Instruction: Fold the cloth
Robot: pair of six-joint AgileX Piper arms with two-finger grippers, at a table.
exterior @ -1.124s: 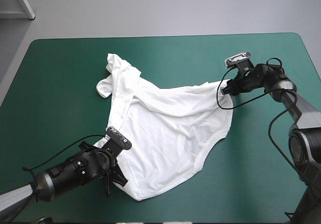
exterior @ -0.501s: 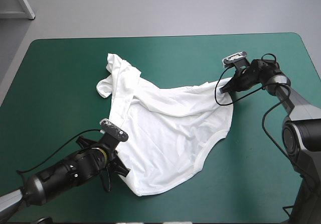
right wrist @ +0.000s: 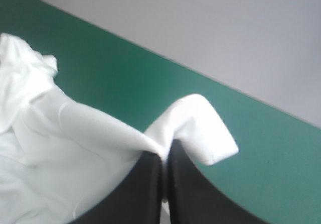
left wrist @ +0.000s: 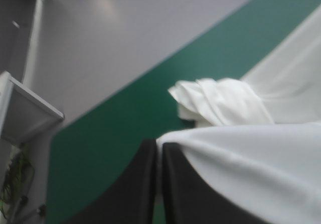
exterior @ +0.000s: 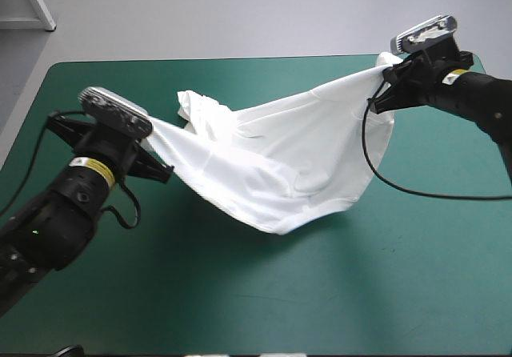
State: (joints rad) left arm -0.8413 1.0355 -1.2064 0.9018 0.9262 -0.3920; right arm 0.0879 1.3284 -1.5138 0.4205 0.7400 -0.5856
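Observation:
The white T-shirt (exterior: 280,153) hangs stretched between both raised arms above the teal-green table, its middle sagging low toward the cover. My left gripper (exterior: 164,169) is shut on the T-shirt at its left edge; in the left wrist view the black fingers (left wrist: 145,184) meet with the cloth (left wrist: 251,158) pinched and draped over one of them. My right gripper (exterior: 386,73) is shut on the T-shirt at its far right corner; in the right wrist view a flap of cloth (right wrist: 200,128) sticks out past the closed fingers (right wrist: 185,189). A bunched part of the shirt still lies on the table beyond the stretched cloth.
The teal-green table (exterior: 256,293) lies bare in front of the shirt. A white piece of furniture (exterior: 24,1) stands beyond the far left corner, off the table.
Earlier the shirt lay on the table and the right gripper closed on its right corner. Both arms have since risen and moved apart, lifting most of the shirt off the cover.

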